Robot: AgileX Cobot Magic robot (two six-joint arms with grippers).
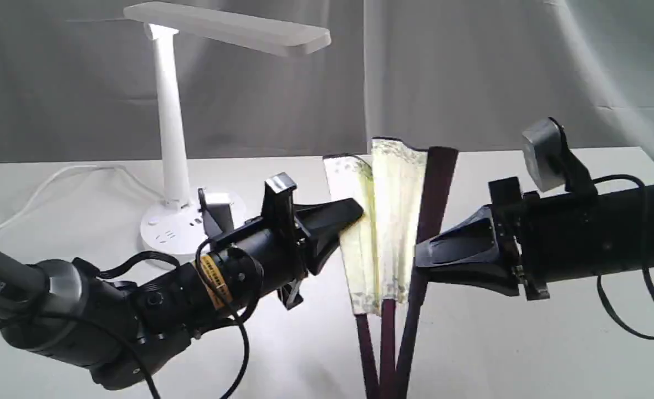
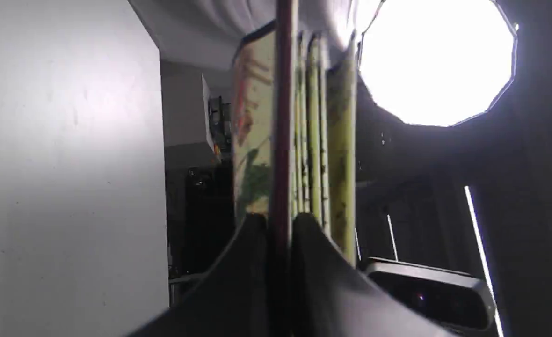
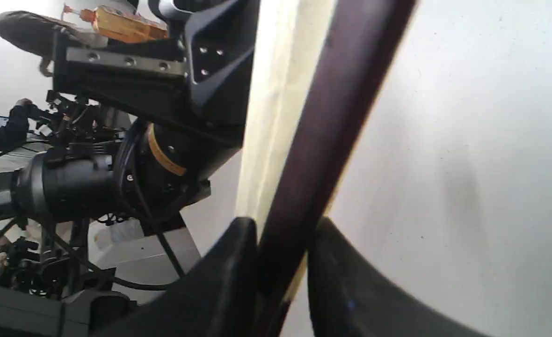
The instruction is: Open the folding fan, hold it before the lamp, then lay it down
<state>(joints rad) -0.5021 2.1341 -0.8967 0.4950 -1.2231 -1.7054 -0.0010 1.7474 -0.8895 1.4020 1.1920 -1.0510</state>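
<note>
Folding fan: the cream pleated paper folding fan [image 1: 393, 221] with dark maroon wooden ribs stands upright and only partly spread, between the two arms and above the white tabletop [image 1: 526, 343].
Lamp: the white plastic desk lamp [image 1: 172, 138], with a slim stem and a flat long head, stands at the rear left, well apart from the fan.
Left pincer: the black left pincer [image 1: 352, 213] is clamped on the left guard.
Right pincer: the black right pincer [image 1: 424, 252] has the right guard between its jaws; a firm grip cannot be told.
Step in hand: probably spreading the leaf.
Technique: secure both guards, then swing them apart in an arc about the pivot without twisting, so the pleats do not tear.
</note>
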